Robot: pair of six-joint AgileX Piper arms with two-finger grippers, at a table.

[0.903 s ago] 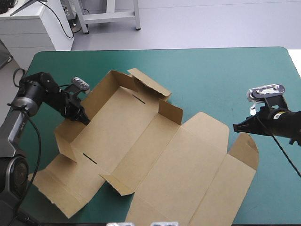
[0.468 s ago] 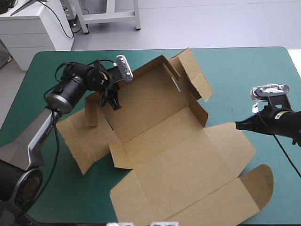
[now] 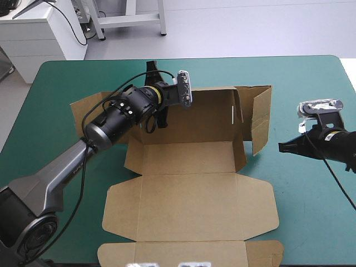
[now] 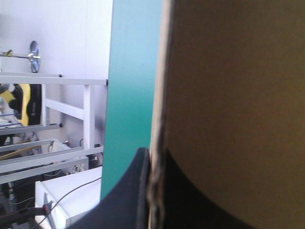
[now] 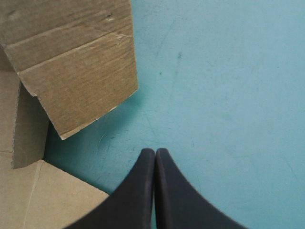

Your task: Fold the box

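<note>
The brown box lies open in the middle of the table, its lid flat toward the near edge. Its back wall stands raised, and an end flap stands angled at the wall's right end. My left gripper grips the wall's left part. In the left wrist view the left gripper is shut on the board's edge, and brown board fills the space beside it. My right gripper hovers right of the box, shut and empty. In its own view the right gripper points at bare cover near a flap.
The teal-green cover stretches between the box and the table's right and far edges. The lid's front flap reaches the near edge. Another flap stands angled at the back wall's left end, behind the left arm.
The left gripper swung toward the far side and to the right with the wall in its grip, turning the whole box square to the table. The right gripper barely moved.
</note>
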